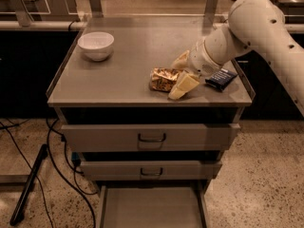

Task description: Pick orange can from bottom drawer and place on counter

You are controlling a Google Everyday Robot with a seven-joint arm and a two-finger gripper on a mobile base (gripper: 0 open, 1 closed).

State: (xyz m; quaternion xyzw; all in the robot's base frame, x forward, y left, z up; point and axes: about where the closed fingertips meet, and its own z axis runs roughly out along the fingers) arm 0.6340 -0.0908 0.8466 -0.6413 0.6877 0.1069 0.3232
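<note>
Although the job began down at the narrow grey metal bottom drawer (pixel 152 212), which stands pulled out at 6 o'clock with a bare floor, the action now sits up on the broad dull-grey metal bench (pixel 142 42). The small, mottled orange can (pixel 161 80) lies on its side on the bench top, toward 5 o'clock from the centre and close to the front edge. The cream two-finger claw (pixel 175 80) reaches in from 2 o'clock at the end of the white robot arm (pixel 259 23). One finger lies behind the can's right end and the other in front of it, set much wider than the can, so it appears to have released the orange can.

By the look of it, the picking and carrying are finished and the placing step is in hand, nearly complete. The next move would call for gently drawing the claw back toward 2 o'clock or straight up. Because the can rests on its round side, a nudge could roll it. A flat dark blue packet (pixel 221 78) lies just beside the claw at 3 o'clock and should be left undisturbed. A white ceramic bowl (pixel 96 45) sits well apart at 10 o'clock.
</note>
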